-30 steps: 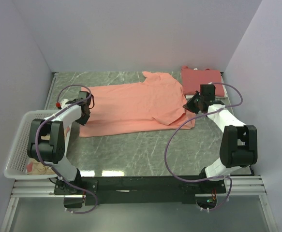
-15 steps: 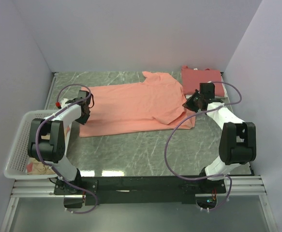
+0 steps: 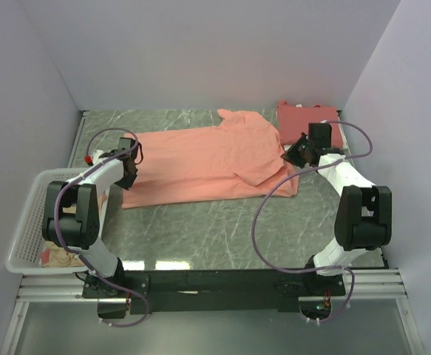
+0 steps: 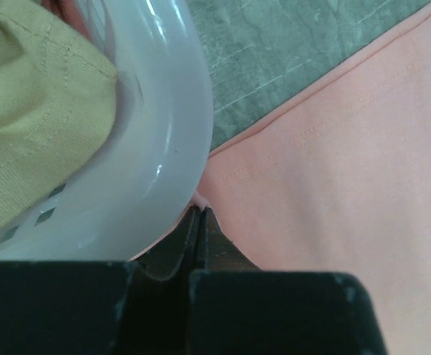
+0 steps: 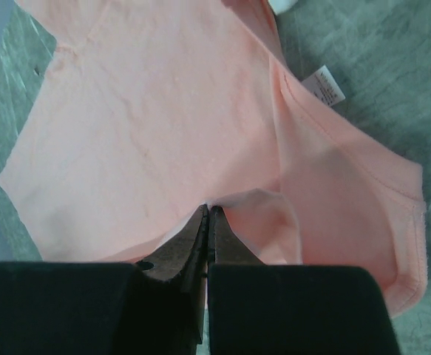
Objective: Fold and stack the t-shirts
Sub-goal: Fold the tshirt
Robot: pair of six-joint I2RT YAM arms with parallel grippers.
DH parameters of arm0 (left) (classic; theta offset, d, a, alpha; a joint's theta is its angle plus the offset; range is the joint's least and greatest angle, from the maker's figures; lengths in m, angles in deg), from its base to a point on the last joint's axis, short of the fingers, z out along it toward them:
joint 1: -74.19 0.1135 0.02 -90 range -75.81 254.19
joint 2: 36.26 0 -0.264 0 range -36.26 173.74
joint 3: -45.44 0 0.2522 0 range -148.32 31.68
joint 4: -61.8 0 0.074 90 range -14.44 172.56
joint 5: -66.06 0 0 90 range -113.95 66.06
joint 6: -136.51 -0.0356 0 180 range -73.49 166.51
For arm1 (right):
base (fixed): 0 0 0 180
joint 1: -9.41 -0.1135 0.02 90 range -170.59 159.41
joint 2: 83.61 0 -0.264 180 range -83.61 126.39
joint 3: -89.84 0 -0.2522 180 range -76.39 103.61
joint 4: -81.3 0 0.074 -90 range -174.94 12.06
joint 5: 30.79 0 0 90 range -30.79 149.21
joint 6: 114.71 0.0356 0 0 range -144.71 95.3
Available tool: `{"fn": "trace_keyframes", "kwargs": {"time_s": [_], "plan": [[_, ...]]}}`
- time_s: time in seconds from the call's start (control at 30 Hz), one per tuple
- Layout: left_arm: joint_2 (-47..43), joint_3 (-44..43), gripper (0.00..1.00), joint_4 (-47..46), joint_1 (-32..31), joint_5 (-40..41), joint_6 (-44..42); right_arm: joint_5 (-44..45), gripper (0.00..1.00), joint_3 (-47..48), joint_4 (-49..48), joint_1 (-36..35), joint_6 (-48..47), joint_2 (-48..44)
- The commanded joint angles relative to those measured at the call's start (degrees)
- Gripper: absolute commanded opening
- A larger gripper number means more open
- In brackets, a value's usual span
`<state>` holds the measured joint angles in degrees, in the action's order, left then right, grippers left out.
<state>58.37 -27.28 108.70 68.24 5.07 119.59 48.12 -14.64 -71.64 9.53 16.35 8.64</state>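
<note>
A salmon-orange t-shirt [image 3: 208, 159] lies spread across the middle of the table, collar toward the right. My left gripper [image 3: 130, 172] is at its left hem corner, beside the basket, and the left wrist view shows the jaws [image 4: 200, 211] shut on that shirt edge [image 4: 348, 163]. My right gripper [image 3: 295, 154] is at the shirt's right side, shut [image 5: 208, 210] on a raised fold of salmon cloth [image 5: 163, 126]. A coral-red t-shirt [image 3: 304, 118] lies folded at the back right. A pale tan t-shirt [image 4: 30, 111] is in the basket.
The white lattice basket [image 3: 24, 222] stands at the table's left edge, its rim [image 4: 156, 133] right against my left fingers. A white care label [image 5: 326, 85] pokes out of the salmon shirt. Green marbled tabletop [image 3: 200, 229] shows in front of the shirt. Walls enclose three sides.
My right gripper has moved slightly back with the pinched cloth, shifting the shirt's right side a little. The left gripper has hardly moved.
</note>
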Motion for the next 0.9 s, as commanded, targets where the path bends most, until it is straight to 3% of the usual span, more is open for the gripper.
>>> {"fn": "trace_keyframes", "kwargs": {"time_s": [0.0, 0.73, 0.8, 0.83, 0.87], "plan": [[0.3, -1.3, 0.01, -0.7, 1.4, 0.7, -0.3, 0.1, 0.0, 3.4, -1.3, 1.2, 0.1, 0.7], [0.4, -1.6, 0.01, -1.9, 2.5, -0.2, -1.6, -2.0, 0.0, 6.1, -1.3, 1.2, -1.2, 5.3], [0.1, -1.8, 0.1, -2.7, 2.9, -1.1, -2.5, -2.4, 0.01, 7.5, -0.4, 1.2, -1.6, 5.9], [-0.4, -1.9, 0.26, -2.9, 3.0, -1.2, -2.9, -2.6, 0.09, 8.3, 0.0, 1.2, -1.9, 6.2], [-0.8, -1.8, 0.34, -3.3, 3.1, -1.6, -3.3, -3.0, 0.29, 8.6, 0.5, 1.2, -2.5, 6.3]]}}
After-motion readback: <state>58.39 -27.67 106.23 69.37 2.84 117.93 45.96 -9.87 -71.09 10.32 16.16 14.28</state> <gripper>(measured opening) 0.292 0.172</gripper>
